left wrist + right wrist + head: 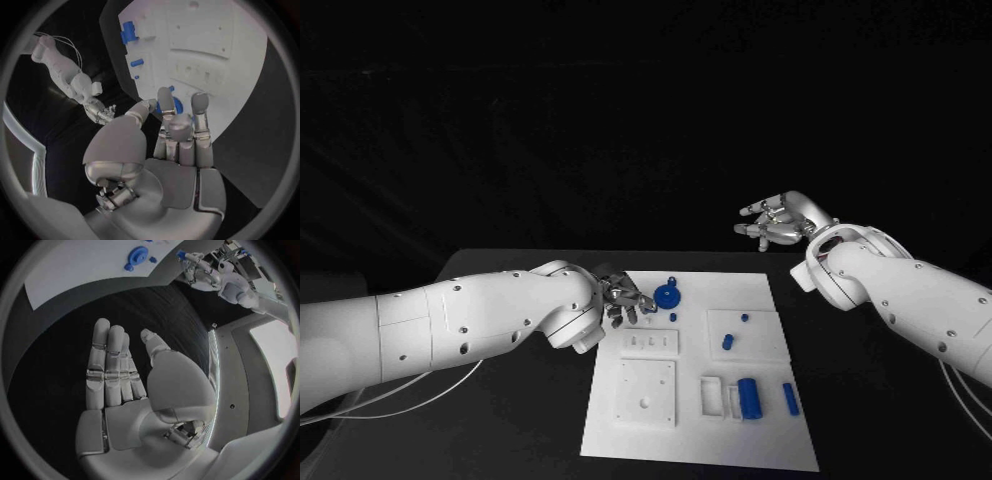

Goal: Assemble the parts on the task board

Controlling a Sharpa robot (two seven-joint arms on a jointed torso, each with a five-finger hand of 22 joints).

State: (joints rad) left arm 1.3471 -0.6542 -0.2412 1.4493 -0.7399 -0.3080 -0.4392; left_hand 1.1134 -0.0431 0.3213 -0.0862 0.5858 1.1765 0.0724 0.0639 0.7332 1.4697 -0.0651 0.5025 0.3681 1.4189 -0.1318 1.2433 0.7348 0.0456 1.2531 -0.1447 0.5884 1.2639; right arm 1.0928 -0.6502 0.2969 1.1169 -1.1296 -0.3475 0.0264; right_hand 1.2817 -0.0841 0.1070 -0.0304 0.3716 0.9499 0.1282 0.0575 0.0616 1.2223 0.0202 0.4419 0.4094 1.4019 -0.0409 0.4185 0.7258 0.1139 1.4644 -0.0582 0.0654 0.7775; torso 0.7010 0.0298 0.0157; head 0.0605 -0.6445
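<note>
Task board (769, 430) recesses hold blue parts (749, 397); left hand (620, 302) closed, right hand (779, 222) partly open and empty.

From my seat I see a black table (516, 420) running across the near part of the scene, its surface matte and its far edge just visible against the dark. Beyond that edge I get nothing but blackness: no wall, window or lamp that I can make out in the head view. Light falls on the table's middle and fades toward its left and right sides. In the right wrist view I see a grey floor (240, 370) beside the table, with a pale, bright panel (275, 352) lying on it; what that panel is I cannot tell.
</note>
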